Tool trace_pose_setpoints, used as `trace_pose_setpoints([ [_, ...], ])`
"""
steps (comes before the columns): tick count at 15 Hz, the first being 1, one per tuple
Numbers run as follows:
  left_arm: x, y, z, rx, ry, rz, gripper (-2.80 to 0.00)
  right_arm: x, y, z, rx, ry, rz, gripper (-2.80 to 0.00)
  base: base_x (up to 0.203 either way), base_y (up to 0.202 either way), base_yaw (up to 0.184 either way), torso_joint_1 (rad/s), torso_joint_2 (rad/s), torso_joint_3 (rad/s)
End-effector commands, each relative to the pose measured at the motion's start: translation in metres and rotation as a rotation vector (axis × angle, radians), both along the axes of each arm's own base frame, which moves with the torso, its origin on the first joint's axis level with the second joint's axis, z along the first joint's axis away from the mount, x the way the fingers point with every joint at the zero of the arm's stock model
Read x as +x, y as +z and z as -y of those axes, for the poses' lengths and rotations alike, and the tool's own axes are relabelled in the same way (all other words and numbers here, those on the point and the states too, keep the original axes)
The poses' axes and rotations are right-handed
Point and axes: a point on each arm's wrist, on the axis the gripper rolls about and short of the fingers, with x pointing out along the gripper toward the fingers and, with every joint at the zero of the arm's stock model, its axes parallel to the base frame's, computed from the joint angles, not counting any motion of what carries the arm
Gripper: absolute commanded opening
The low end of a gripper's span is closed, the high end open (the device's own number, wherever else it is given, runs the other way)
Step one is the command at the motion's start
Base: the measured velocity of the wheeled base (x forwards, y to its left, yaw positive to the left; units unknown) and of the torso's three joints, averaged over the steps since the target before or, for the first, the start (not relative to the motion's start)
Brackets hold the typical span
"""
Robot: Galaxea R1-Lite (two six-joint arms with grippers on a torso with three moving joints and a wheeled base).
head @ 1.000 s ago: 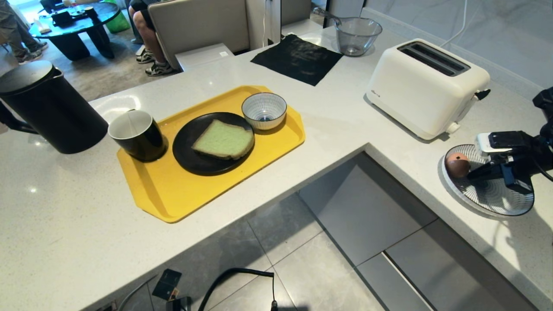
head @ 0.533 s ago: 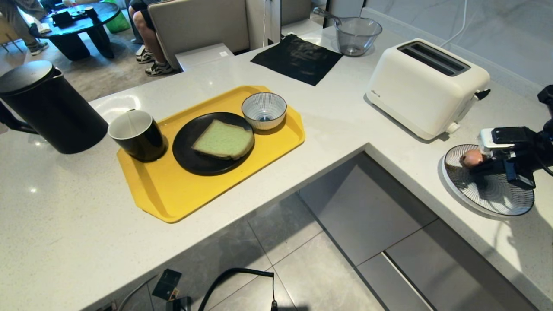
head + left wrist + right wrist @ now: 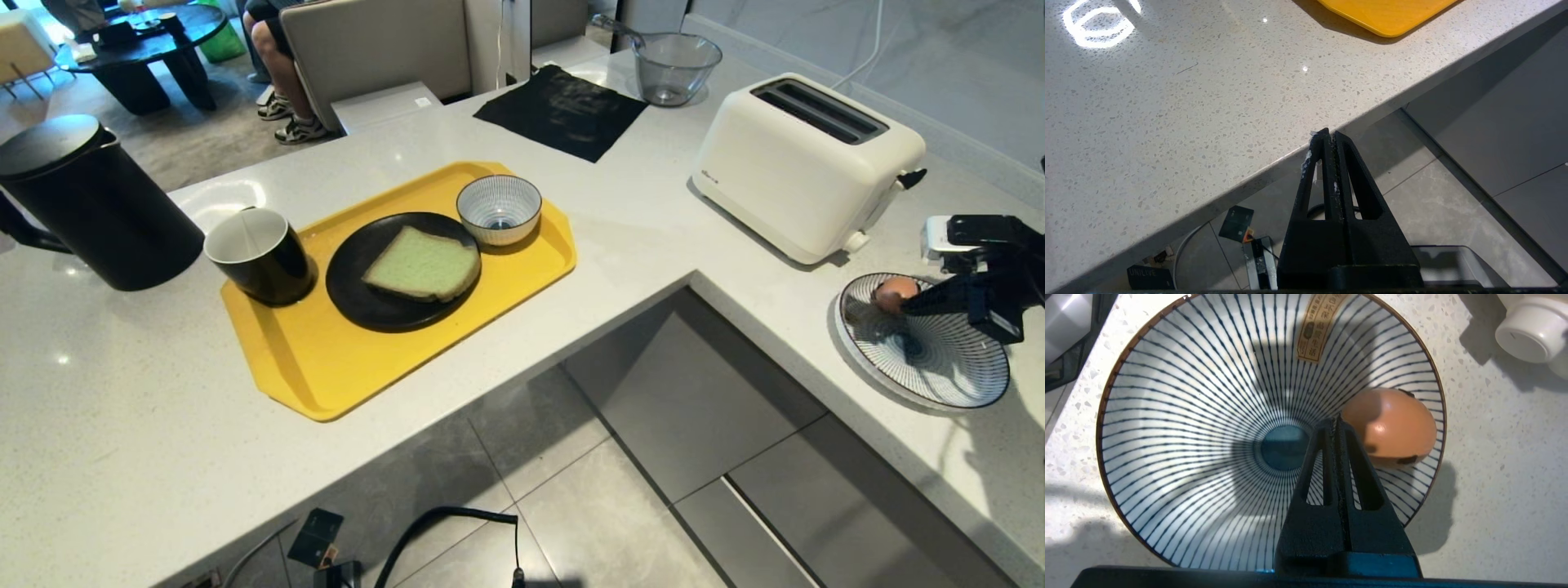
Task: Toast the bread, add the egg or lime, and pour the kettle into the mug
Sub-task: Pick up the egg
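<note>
The green-crumbed bread [image 3: 423,265] lies flat on a black plate [image 3: 359,304] on the yellow tray [image 3: 326,371]. Beside that plate, at the tray's left end, stands the black mug [image 3: 261,255], with the tall black kettle [image 3: 91,204] to its left. The pinkish egg [image 3: 894,292] [image 3: 1392,424] rests near the rim of a wide striped dish [image 3: 931,371] [image 3: 1188,416] at the right. My right gripper [image 3: 913,309] [image 3: 1336,421] hovers over this dish, shut and empty, its tip beside the egg. My left gripper [image 3: 1329,133] is shut and parked above the counter edge. No lime is in view.
A white toaster [image 3: 804,163] stands behind the striped dish. A small striped bowl [image 3: 499,208] sits on the tray. A black cloth [image 3: 563,110] and a glass bowl [image 3: 676,65] lie at the back. The counter [image 3: 122,425] bends in an L around open floor. A seated person [image 3: 277,73] is beyond it.
My right gripper has pulled back toward the far right above the dish. The egg has shifted slightly the same way and come out of the gripper's shadow. The left arm stayed still.
</note>
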Motion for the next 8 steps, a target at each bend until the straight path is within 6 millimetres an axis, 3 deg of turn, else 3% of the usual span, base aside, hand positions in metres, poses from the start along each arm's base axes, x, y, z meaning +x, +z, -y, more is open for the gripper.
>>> trace_pose_setpoints([
  [1, 0.0011, -0.0038, 0.0, 0.0, 0.001, -0.013, -2.8, -0.0042, 0.0032, 0.0014, -0.003, -0.003, 0.007, -2.8, 0.0, 0.0, 0.0, 0.0, 0.0, 0.0],
  [8, 0.0011, -0.0038, 0.0, 0.0, 0.001, -0.013, -2.8, -0.0081, 0.0082, -0.0002, 0.015, -0.031, 0.012, -2.8, 0.0, 0.0, 0.0, 0.0, 0.0, 0.0],
])
